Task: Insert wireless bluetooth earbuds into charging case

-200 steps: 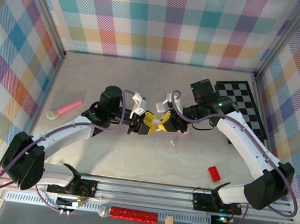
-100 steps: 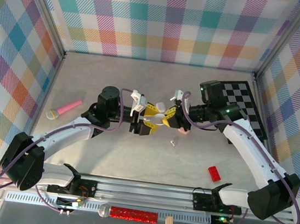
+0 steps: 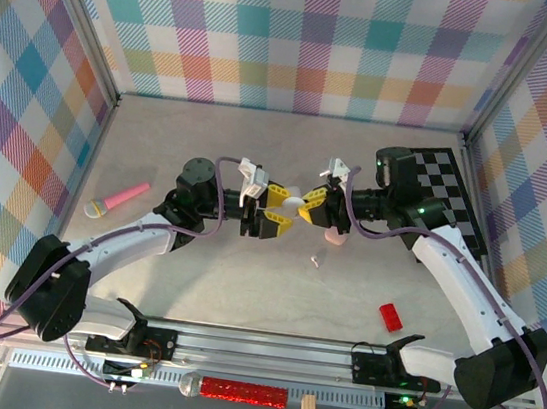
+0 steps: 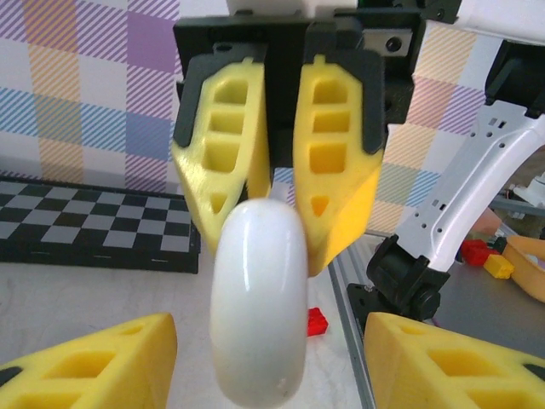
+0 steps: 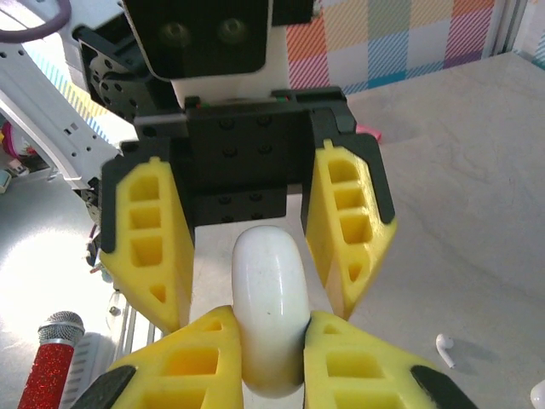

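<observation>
A closed white charging case [image 3: 294,201] hangs above the table's middle, between the two arms. My right gripper [image 3: 307,207] is shut on it, and its yellow fingers [image 5: 183,366] pinch the lower end of the case [image 5: 271,294]. My left gripper [image 3: 277,211] faces it, open. Its fingers [image 4: 94,362] stand wide on either side of the case [image 4: 258,307] without touching it. One white earbud [image 3: 315,262] lies on the table below the grippers, and in the right wrist view an earbud [image 5: 444,348] lies at the lower right.
A pale pink case [image 3: 333,238] lies just under the right gripper. A red block [image 3: 392,316] sits near the front right, a pink toy microphone [image 3: 118,199] at the left, and a checkerboard [image 3: 447,192] at the back right.
Both grippers have shifted a little toward the far side, still meeting at the case. The left jaws have spread apart off the case, while the right stays shut on it.
</observation>
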Motion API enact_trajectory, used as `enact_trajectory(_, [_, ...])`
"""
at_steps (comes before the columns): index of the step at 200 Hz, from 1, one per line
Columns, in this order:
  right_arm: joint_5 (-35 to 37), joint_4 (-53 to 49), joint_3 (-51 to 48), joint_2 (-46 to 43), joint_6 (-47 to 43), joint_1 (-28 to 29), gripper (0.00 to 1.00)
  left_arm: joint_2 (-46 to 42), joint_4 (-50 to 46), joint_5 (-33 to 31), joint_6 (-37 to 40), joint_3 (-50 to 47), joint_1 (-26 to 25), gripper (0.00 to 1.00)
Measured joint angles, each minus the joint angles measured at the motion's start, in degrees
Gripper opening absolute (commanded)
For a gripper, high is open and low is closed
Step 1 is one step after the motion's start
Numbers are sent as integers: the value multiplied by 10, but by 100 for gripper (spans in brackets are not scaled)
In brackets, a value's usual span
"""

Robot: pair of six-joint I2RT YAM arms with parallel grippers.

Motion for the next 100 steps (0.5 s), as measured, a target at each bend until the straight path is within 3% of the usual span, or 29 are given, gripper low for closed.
enact_trajectory(32, [-3, 5, 0, -1, 2, 0, 16, 11, 0, 0, -8, 0, 0, 46])
enact_trajectory(100, [-4, 6, 0, -1, 7, -1, 16, 18, 9, 1, -12, 0, -1, 48])
